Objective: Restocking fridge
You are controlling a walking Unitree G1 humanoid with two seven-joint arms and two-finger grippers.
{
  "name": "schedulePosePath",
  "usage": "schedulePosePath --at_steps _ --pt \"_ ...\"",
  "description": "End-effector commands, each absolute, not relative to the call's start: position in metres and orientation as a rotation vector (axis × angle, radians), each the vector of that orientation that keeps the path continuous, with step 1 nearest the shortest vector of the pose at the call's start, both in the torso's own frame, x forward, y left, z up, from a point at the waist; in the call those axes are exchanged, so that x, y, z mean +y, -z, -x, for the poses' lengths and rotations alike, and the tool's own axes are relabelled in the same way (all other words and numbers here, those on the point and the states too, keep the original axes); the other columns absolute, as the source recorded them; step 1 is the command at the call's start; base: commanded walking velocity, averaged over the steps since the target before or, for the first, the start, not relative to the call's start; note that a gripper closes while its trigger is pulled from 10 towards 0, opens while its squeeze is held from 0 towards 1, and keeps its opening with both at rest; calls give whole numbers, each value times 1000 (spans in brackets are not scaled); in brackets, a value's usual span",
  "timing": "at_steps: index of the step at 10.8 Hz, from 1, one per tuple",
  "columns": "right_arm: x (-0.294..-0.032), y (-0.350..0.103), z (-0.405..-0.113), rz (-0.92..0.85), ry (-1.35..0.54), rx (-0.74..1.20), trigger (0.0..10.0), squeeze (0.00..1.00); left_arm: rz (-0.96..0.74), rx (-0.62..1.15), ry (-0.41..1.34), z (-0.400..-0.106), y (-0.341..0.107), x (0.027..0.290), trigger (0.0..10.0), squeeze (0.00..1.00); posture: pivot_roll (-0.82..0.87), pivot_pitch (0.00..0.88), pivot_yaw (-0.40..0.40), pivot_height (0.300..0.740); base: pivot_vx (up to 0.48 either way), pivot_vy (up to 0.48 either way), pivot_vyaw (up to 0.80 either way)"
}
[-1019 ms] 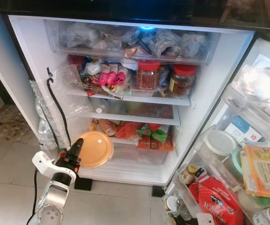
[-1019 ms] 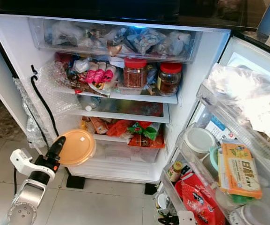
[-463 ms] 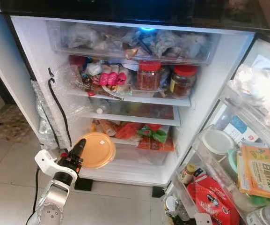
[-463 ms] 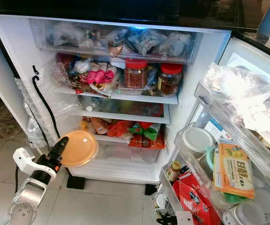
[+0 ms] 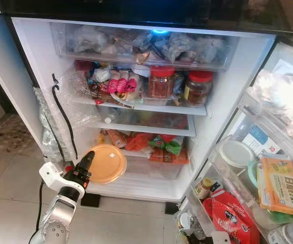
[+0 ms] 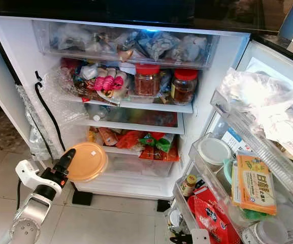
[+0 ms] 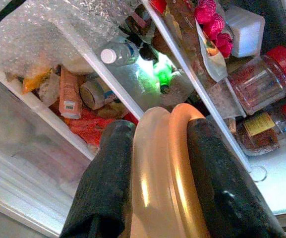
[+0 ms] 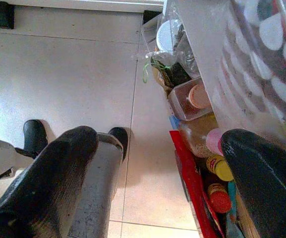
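A round orange lidded container (image 5: pixel 107 163) hangs in front of the fridge's lower left corner, level with the clear bottom drawer (image 5: pixel 154 175). My left gripper (image 5: pixel 87 161) is shut on its rim from the left side. In the left wrist view both black fingers (image 7: pixel 108 183) clamp the container's edge (image 7: pixel 165 188), with the shelves beyond. My right gripper (image 8: pixel 157 148) stands open, empty, over the tiled floor beside the door's bottom bin.
The fridge shelves are crowded: two red-lidded jars (image 5: pixel 161 81), pink packets (image 5: pixel 120 82), snack bags (image 5: pixel 159 145). A black cable (image 5: pixel 62 119) and bubble wrap run down the left wall. The open door's bins (image 5: pixel 268 178) hold packets and tubs at right.
My left gripper has carried the orange container slightly to the right, closer to the fridge's lower shelf. Nothing else has moved.
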State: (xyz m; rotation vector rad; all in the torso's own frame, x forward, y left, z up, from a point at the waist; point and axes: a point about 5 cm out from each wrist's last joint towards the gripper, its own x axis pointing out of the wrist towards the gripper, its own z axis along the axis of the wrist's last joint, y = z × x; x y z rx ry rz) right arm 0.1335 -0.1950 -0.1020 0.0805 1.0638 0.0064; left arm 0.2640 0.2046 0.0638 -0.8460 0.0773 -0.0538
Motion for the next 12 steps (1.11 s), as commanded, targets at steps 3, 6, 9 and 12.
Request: schedulePosePath --at_steps 3,6,9,12 --pt "-201 102 -131 -78 17 1068 10000 0 851 56 82 -267 -71 202 10000 0 -81 18 -75 740 0 0 0" --pt "-201 102 -131 -80 17 1069 10000 0 830 58 71 -267 -70 204 10000 0 -80 19 -75 740 276 0 0" --pt "-201 102 -131 -83 18 1066 10000 0 825 62 72 -266 -70 204 10000 0 -80 22 -76 740 304 0 0" --pt "-201 102 -131 -85 18 1066 10000 0 826 65 80 -267 -69 202 10000 0 -81 22 -75 740 309 0 0"
